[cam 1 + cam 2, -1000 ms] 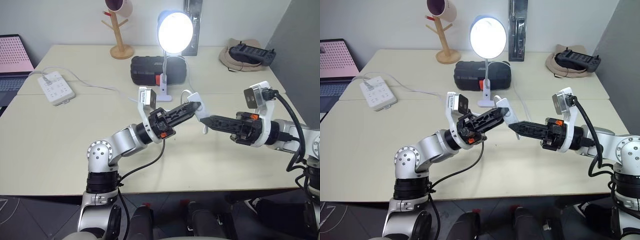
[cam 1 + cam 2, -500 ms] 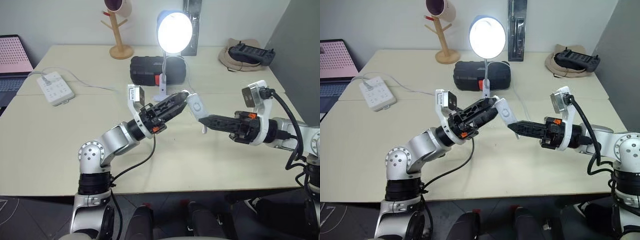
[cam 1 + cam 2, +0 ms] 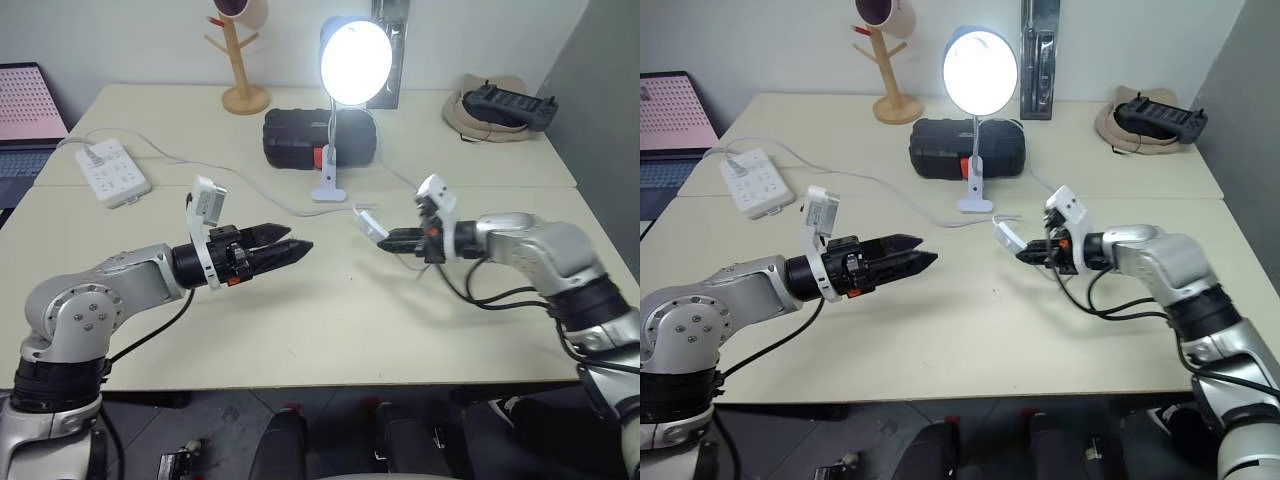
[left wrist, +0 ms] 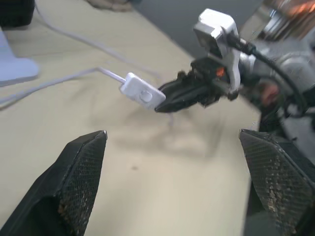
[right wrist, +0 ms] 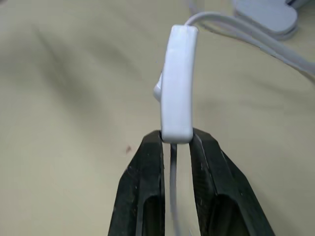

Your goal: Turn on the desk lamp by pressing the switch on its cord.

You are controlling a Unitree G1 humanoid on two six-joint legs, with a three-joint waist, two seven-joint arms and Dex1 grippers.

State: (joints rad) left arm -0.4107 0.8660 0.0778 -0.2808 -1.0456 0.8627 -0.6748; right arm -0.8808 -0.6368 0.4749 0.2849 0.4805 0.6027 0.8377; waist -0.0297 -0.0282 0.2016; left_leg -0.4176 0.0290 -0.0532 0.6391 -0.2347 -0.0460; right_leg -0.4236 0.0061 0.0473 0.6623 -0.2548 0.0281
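Right pincer point(image 5: 175, 140) clamps the switch point(image 5: 177, 83) end above the counter point(image 3: 330, 320); left pincer point(image 3: 290, 240) released, empty; desk lamp point(image 3: 354, 60) lit.

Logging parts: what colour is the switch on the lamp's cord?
White; the switch shows best in the right wrist view.

Left arm comes in from the lower left of the head view, elbow bent, forearm running almost level toward the middle of the frame. The left gripper point(image 3: 292, 242) sits left of centre with its two black fingers spread apart, nothing between them, tips aimed across at the other hand. Right arm enters from the lower right, forearm angling up and left into the middle. The right gripper point(image 3: 384, 237) is right of centre, pointing left and a bit down, its fingers point(image 5: 147, 169) pinched tight on the end of the switch point(image 5: 177, 81).
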